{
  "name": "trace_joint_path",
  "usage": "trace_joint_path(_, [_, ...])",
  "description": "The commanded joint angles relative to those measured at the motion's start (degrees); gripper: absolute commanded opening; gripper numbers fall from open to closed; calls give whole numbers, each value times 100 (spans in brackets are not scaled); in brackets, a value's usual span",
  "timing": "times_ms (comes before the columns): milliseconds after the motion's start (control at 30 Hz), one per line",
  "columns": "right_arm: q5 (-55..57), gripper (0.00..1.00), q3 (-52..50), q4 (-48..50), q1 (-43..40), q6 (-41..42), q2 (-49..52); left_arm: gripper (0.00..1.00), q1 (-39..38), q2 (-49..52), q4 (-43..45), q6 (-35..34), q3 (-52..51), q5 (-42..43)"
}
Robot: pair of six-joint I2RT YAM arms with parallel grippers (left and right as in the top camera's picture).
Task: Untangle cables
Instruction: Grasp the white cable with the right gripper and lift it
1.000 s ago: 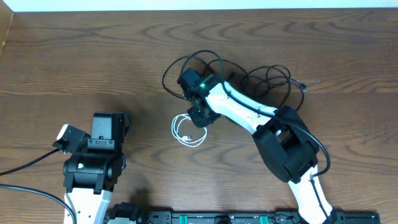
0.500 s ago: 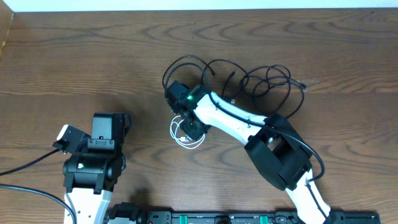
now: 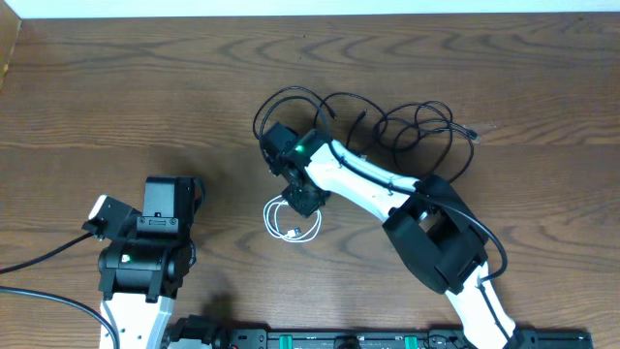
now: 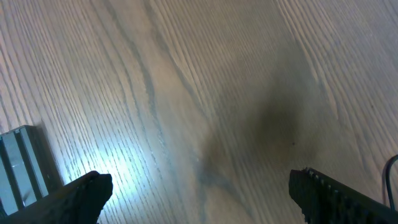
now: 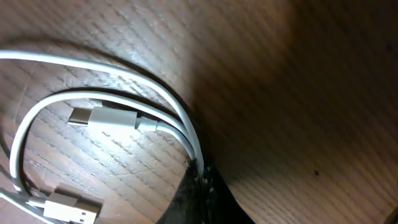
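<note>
A coiled white cable lies on the table just left of centre, apart from the black cables, which loop in a loose tangle further back. My right gripper is down at the coil's top right edge, shut on its strands. The right wrist view shows the white cable running into the closed fingertips, with both of its plug ends lying on the wood. My left gripper hangs open over bare wood at the near left, far from any cable.
The right arm stretches across part of the black tangle. The left arm's base sits at the near left. A pale strip runs along the table's far edge.
The right gripper moved slightly toward the front at the white coil and closed on it. The left arm stayed still.
</note>
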Motion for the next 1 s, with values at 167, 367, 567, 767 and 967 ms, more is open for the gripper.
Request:
trace_joint_path(167, [96, 1, -44, -549, -610, 566, 240, 98, 28, -4, -17, -74, 79, -160])
trace_joint_path(367, [-11, 1, -44, -850, -960, 667, 216, 98, 28, -4, -11, -76, 79, -155])
trace_joint_path(567, [-289, 1, -44, -1196, -1233, 640, -90, 98, 28, -4, 299, -76, 79, 671])
trace_joint_path(767, [-317, 1, -44, -1438, -1585, 621, -586, 98, 28, 83, 708, -70, 79, 2269])
trace_joint_path(967, [-487, 1, -44, -1609, -2153, 450, -1349, 98, 28, 411, 743, -72, 79, 2634])
